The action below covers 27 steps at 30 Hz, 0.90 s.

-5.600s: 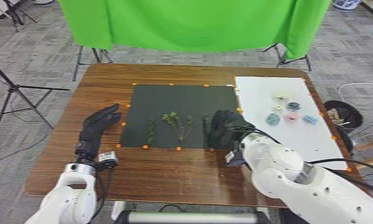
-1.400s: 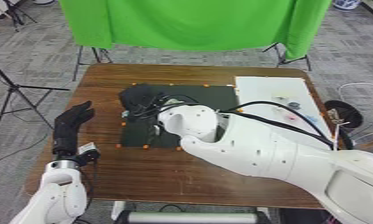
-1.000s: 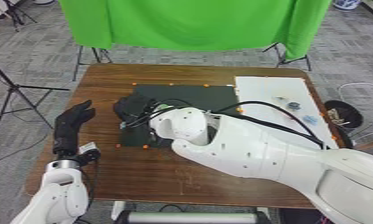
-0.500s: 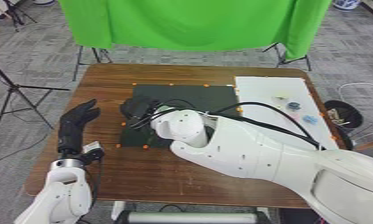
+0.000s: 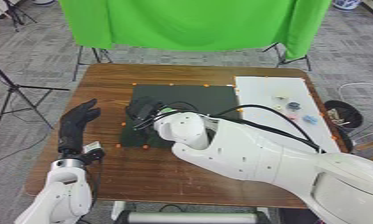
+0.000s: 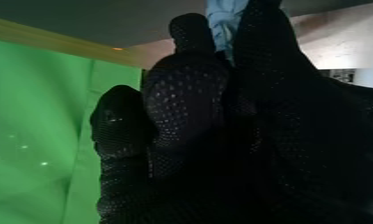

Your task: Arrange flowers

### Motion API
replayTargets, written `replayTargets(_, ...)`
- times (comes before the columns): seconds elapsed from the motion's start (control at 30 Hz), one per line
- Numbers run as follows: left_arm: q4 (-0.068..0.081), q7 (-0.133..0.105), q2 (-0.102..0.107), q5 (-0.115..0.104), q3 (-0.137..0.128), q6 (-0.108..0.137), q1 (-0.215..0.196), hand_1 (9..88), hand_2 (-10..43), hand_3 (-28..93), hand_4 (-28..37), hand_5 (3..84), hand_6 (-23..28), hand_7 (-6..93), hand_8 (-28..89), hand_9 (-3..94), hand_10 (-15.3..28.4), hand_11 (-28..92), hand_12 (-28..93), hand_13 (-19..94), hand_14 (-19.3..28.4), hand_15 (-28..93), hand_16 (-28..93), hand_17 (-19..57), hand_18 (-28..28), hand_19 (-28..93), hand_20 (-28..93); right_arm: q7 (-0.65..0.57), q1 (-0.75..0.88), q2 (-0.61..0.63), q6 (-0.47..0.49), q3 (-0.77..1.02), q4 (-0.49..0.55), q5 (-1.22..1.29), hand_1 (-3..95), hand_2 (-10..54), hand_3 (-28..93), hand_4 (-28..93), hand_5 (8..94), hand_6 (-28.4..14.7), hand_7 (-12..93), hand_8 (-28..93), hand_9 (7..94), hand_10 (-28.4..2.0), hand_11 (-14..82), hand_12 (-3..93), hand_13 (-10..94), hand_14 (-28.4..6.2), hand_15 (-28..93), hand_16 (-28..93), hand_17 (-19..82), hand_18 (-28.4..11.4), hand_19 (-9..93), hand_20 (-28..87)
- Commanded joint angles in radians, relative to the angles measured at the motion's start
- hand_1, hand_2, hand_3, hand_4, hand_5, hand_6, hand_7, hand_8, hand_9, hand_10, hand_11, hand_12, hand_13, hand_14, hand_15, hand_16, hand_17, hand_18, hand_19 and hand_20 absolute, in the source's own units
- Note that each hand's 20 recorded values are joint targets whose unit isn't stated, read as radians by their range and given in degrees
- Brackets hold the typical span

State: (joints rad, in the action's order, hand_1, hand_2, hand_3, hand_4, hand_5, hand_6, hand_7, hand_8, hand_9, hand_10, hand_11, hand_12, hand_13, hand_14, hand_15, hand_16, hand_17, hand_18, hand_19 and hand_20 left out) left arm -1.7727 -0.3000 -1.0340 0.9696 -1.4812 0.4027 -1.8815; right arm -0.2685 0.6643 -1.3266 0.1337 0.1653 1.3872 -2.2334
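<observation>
At the left of the frame, the black-gloved left hand [image 5: 73,125] has its fingers loosely extended and its thumb apart, with nothing in its grasp. To its right, the black-gloved right hand [image 5: 142,109] is over the left part of the dark rectangular mat [image 5: 196,92]. It seems to pinch a pale blue, crumpled soft piece [image 6: 225,22], probably a flower head, between thumb and finger.

The coming move turns on that piece: it sits right at the fingertips, its long axis running roughly along the fingers, so setting it down looks like a matter of lowering the hand, then parting the thumb. The left hand is off to the left of the mat, and the right has the piece.

Well off to the right, on the white rectangular board [image 5: 262,90], lie small rounded flower heads: cream [image 5: 281,97], grey-teal [image 5: 293,106], pink [image 5: 292,116] and light blue [image 5: 309,120]. The held piece looks light and pliable, likely to crease if squeezed.
</observation>
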Motion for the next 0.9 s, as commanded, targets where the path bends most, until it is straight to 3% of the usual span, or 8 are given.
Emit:
replayTargets(0.03, 0.000, 0.003, -0.008, 0.001, -0.003, -0.011, -0.007, 22.7, 15.3, 72, -27.2, 53.6, -1.9, 16.0, -10, 53.2, 14.3, 20, 8, 40, 15.8, 23, -5, 5.3, 9.2, 7, 14, -0.008, -0.021, 0.015, 0.033, 0.002, 0.025, 0.011, 50.1, -9.5, 65, -14, 66.4, 4.2, 29, 1, 72.0, -9.6, 15.5, 26.1, 89, -1.4, 60, 29, 63, -10.2, 93, 47)
replayTargets(0.33, -0.006, 0.007, -0.011, 0.004, -0.011, -0.003, -0.022, 23.0, 14.0, 72, -26.5, 53.5, -2.7, 16.4, -10, 53.0, 14.1, 20, 8, 40, 15.7, 23, -5, 4.8, 10.0, 8, 14, -0.012, -0.052, 0.057, 0.054, -0.009, 0.091, 0.046, 44.7, -9.5, 71, -15, 62.9, 4.2, 27, 0, 67.7, -10.5, 19.7, 19.4, 88, -1.5, 60, 28, 62, -10.6, 93, 48)
replayTargets(0.43, -0.003, 0.008, -0.011, 0.005, -0.010, -0.009, -0.017, 23.7, 14.3, 71, -26.4, 53.5, -3.0, 16.6, -11, 52.8, 14.1, 20, 8, 40, 15.6, 23, -5, 4.7, 10.1, 8, 14, -0.018, -0.061, 0.066, 0.061, -0.010, 0.104, 0.058, 43.2, -9.5, 73, -15, 62.7, 4.5, 26, -1, 67.4, -10.4, 19.6, 19.2, 87, -1.5, 61, 28, 62, -10.6, 93, 48)
replayTargets(0.7, 0.001, 0.007, -0.013, 0.008, -0.005, -0.013, -0.008, 24.1, 14.3, 71, -25.3, 53.4, -3.1, 16.6, -11, 52.7, 13.8, 20, 8, 40, 15.6, 23, -5, 4.7, 10.2, 8, 14, -0.027, -0.058, 0.053, 0.050, -0.015, 0.092, 0.053, 40.2, -9.5, 77, -16, 61.1, 5.2, 25, -12, 65.6, -10.2, 19.1, 19.3, 87, -1.5, 61, 27, 62, -10.7, 93, 48)
replayTargets(0.9, 0.002, 0.006, -0.014, 0.007, -0.004, -0.012, -0.009, 24.2, 13.6, 72, -24.7, 53.3, -3.3, 16.7, -11, 52.6, 13.8, 20, 8, 40, 15.5, 23, -5, 4.7, 10.2, 8, 14, -0.033, -0.050, 0.050, 0.056, -0.014, 0.085, 0.051, 38.5, -9.5, 77, -15, 57.8, 4.7, 25, -13, 62.9, -10.1, 18.6, 19.2, 87, -1.5, 61, 27, 62, -10.8, 93, 48)
